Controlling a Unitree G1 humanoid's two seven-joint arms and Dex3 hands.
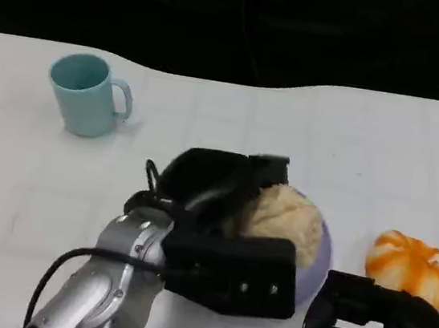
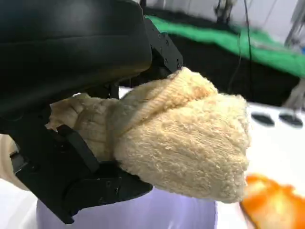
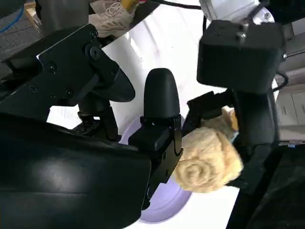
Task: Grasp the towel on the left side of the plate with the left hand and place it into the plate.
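Towel (image 2: 190, 143) (rolled) sits between left hand's (image 1: 216, 192) opening fingers (image 2: 86, 186).

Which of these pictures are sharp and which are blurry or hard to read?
Head view: evenly lit and mildly soft; mug and pumpkin readable. Left wrist view: towel sharp in the left hand, while the pumpkin and background are blurred. Right wrist view: the right hand is a dark, near shape; towel and plate clear.

Towel (image 1: 286, 213) was cream; plate (image 1: 315, 266) lavender; mug (image 1: 87, 94) pale teal; pumpkin (image 1: 414, 266) orange with white stripes; surface (image 1: 23, 179) white; left hand (image 1: 216, 188) black.
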